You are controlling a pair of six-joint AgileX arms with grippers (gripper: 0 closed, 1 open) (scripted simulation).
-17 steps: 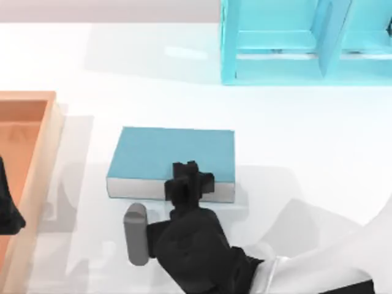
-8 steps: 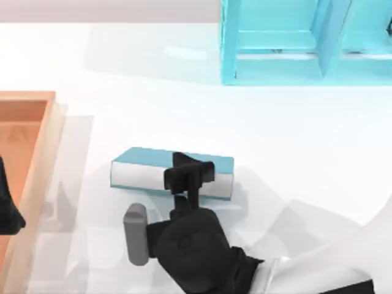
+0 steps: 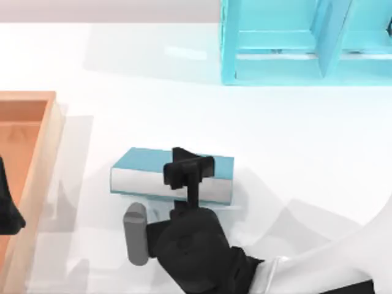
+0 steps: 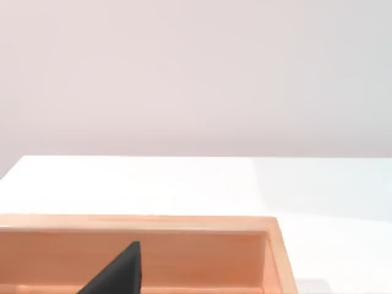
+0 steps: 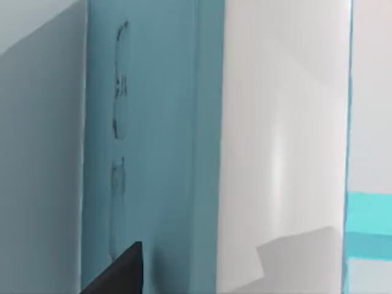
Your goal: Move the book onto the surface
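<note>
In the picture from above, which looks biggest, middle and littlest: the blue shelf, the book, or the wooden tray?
1. Cyan shelf unit, though the picture's edge cuts it off.
2. Orange-brown wooden tray, but it is cut off at the left too.
3. Book, gripped by the right gripper.

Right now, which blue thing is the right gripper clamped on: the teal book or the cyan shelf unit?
The thick teal hardback book, gripped by the right gripper at mid-table; the lighter cyan shelf unit stands untouched at the far edge.
</note>
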